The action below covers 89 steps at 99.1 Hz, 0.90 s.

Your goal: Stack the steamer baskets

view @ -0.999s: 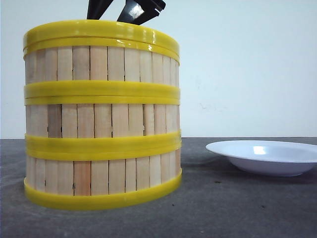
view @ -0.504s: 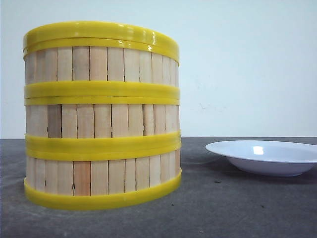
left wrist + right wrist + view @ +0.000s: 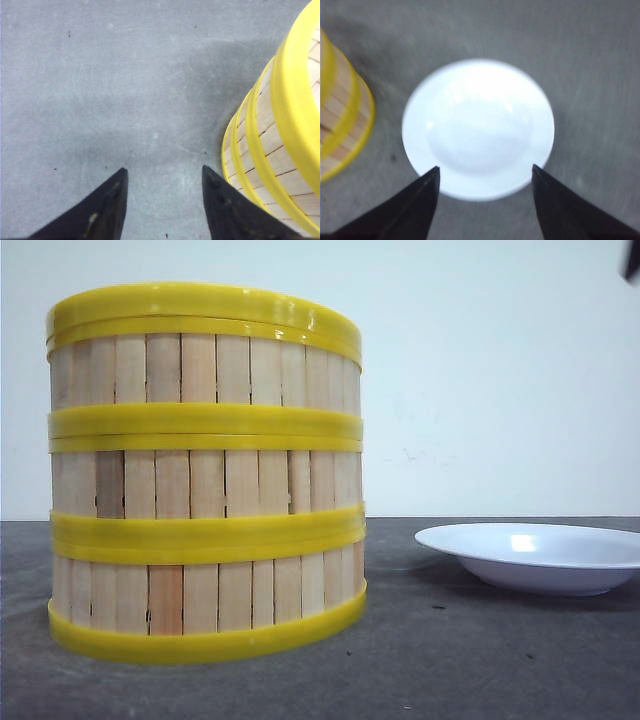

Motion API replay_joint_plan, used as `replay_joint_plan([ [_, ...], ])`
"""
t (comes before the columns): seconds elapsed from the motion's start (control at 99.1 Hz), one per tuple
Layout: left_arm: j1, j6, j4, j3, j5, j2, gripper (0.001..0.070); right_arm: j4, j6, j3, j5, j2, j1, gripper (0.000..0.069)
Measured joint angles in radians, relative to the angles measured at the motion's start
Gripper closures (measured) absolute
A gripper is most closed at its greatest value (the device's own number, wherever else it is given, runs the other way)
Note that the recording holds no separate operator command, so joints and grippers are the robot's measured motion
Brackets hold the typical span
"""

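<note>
Well apart: steamer baskets (image 3: 205, 470), plate (image 3: 535, 555).

Left gripper (image 3: 162, 172): fingers spread apart, holding nothing, pointing down. Right gripper (image 3: 485, 170): fingers spread wide, empty, pointing down; a dark sliver shows at front view's upper right.

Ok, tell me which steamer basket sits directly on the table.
The bottom basket of the three-high stack; the middle basket and top basket rest on it.
</note>
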Motion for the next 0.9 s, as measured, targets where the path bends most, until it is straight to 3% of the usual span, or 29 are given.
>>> replay_joint_plan([
  [0.182,0.000,0.000,0.000,0.000,0.000,0.000,0.0434,0.000,0.011,-0.122,-0.101,-0.077,-0.092,0.0334],
  [0.494,0.000,0.000,0.000,0.000,0.000,0.000,0.0442,0.003,0.010,-0.134,-0.096,-0.081,-0.134,0.0335],
  [0.525,0.000,0.000,0.000,0.000,0.000,0.000,0.0470,0.004,0.012,-0.134,-0.086,-0.081,-0.133,0.0355],
  [0.585,0.000,-0.002,-0.002,0.000,0.000,0.000,0.0602,0.004,0.017,-0.134,-0.079,-0.081,-0.133,0.0521],
  [0.646,0.000,-0.005,-0.001,0.000,0.000,0.000,0.0657,0.007,0.018,-0.134,-0.078,-0.081,-0.133,0.0613],
  [0.737,0.000,-0.009,-0.005,0.000,0.000,0.000,0.0677,0.012,0.018,-0.134,-0.077,-0.081,-0.133,0.0657],
  [0.898,0.000,-0.013,-0.012,0.000,0.000,0.000,0.0677,-0.015,0.018,-0.135,-0.078,-0.081,-0.133,0.0670],
])
